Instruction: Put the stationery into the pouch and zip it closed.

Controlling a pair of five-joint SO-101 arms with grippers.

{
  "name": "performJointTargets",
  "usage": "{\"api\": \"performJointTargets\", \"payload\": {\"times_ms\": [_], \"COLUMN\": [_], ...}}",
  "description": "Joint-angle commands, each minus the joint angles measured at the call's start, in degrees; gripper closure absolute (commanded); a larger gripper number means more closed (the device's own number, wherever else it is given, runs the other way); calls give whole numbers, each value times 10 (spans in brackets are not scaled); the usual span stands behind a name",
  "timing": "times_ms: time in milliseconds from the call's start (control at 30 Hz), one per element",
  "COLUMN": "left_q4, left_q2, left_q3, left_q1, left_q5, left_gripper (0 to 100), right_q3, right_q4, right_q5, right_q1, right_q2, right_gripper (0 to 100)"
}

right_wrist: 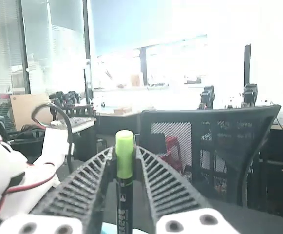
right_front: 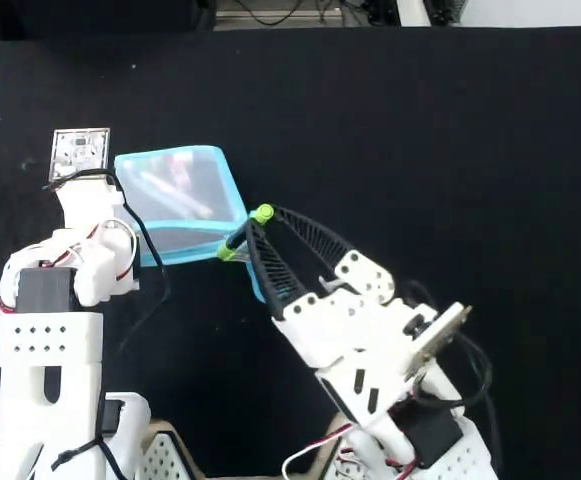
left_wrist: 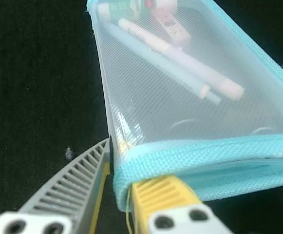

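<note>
A translucent pouch [right_front: 180, 205] with light blue trim lies on the black table, with pens showing through it. In the left wrist view the pouch [left_wrist: 190, 112] holds a white pen [left_wrist: 180, 53], a pale blue pen beside it and small tubes at the far end. My left gripper [left_wrist: 119, 180] is shut on the pouch's blue-trimmed corner, and it sits at the pouch's near left corner [right_front: 138, 256]. My right gripper [right_front: 255, 225] is shut on a black marker with a green cap [right_front: 261, 213] at the pouch's right edge. The marker [right_wrist: 124, 161] stands upright between the black fingers [right_wrist: 83, 185].
The black tablecloth [right_front: 450, 150] stretches wide to the right and behind the pouch. Both white arm bases crowd the near edge. An office chair [right_wrist: 214, 146] and desks stand in the room beyond the table.
</note>
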State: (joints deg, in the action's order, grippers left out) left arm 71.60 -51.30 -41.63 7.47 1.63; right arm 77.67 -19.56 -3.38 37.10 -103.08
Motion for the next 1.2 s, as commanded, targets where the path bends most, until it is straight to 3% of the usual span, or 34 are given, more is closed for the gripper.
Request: {"api": "performJointTargets", "payload": {"times_ms": [0, 400, 633, 800, 1000, 1167], "left_q4": [-6, -6, -6, -6, -6, -6], "left_q2": [-4, -4, -4, -4, -4, -4], "left_q3": [4, 4, 4, 4, 4, 4], "left_q1": [2, 2, 2, 2, 2, 2], "left_q5": [0, 0, 0, 0, 0, 0], "left_gripper": [970, 970, 970, 970, 970, 970], "right_q3": [0, 15, 71, 36, -53, -72], "right_q4": [20, 21, 109, 41, -109, -136], "right_q5": [-4, -4, -3, -4, -1, 0], "right_q1": [7, 7, 6, 6, 4, 3], "right_q2": [-21, -21, -21, -23, -21, -20], "right_gripper": [988, 988, 988, 988, 987, 987]}}
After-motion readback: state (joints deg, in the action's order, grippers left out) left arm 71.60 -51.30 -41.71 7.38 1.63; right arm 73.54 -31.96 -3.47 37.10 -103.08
